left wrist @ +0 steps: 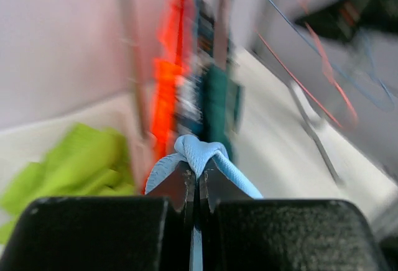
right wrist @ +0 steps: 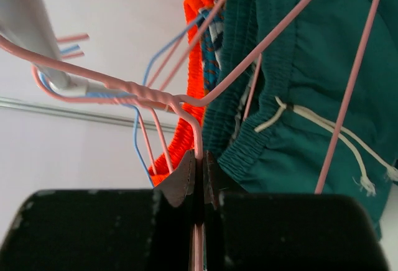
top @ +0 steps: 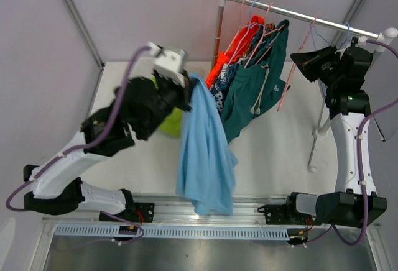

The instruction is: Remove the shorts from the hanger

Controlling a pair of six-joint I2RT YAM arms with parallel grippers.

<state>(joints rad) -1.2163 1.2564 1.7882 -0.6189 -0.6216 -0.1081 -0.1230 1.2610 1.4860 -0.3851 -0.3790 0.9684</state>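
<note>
My left gripper (top: pixel 188 84) is shut on the waistband of the light blue shorts (top: pixel 205 153), which hang from it over the table's front; the wrist view shows the fold (left wrist: pixel 200 148) pinched between the jaws of my left gripper (left wrist: pixel 199 166). Lime green shorts (top: pixel 172 122) lie on the table under the left arm and show in the wrist view (left wrist: pixel 81 165). Orange shorts (top: pixel 227 56), print shorts (top: pixel 222 91) and dark teal shorts (top: pixel 255 87) hang on the rack. My right gripper (top: pixel 298 59) (right wrist: pixel 200 159) is shut on a pink wire hanger (right wrist: pixel 186 106) beside the teal shorts (right wrist: pixel 311 97).
The clothes rack's rail (top: pixel 298 15) runs across the back right, with a post (top: pixel 218 32) at its left end and a slanted leg (top: pixel 318 131) on the table. Empty blue and pink hangers (top: pixel 339 35) hang near its right end. A metal rail (top: pixel 186 212) edges the table's front.
</note>
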